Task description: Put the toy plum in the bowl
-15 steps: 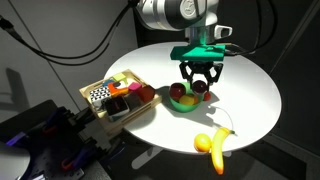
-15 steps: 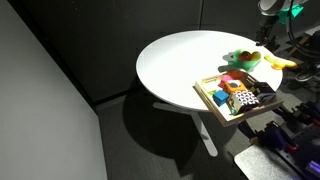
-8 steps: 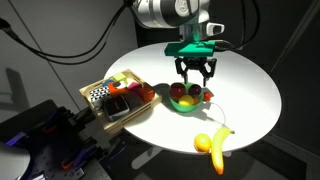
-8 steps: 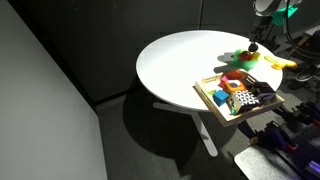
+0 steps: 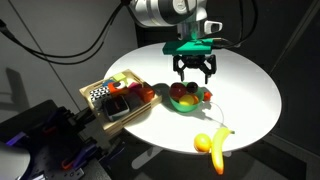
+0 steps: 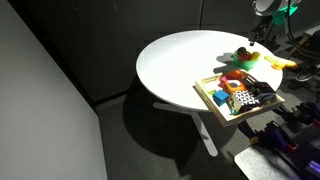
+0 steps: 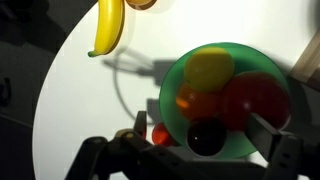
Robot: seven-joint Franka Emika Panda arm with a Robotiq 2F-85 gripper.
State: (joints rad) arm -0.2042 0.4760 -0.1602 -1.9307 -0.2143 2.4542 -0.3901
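The toy plum (image 7: 205, 137), dark and round, lies in the green bowl (image 7: 168, 92) beside a yellow, an orange and a red toy fruit. In the wrist view my gripper (image 7: 203, 130) is open, its two fingers standing wide on either side of the plum and touching nothing. In both exterior views the gripper (image 5: 196, 70) hangs a little above the bowl (image 5: 187, 109), which sits near the middle of the round white table (image 5: 250, 95). The bowl (image 6: 243, 60) shows small near the table's right side in the second exterior view.
A toy banana (image 5: 213, 143) lies near the table edge, seen too in the wrist view as the banana (image 7: 108, 25). A wooden tray of coloured blocks (image 5: 118, 100) stands beside the bowl. A small red piece (image 7: 160, 133) rests just outside the bowl's rim.
The gripper, shut on the plum low over the bowl a second ago, has opened and risen a little. The plum now rests in the bowl.
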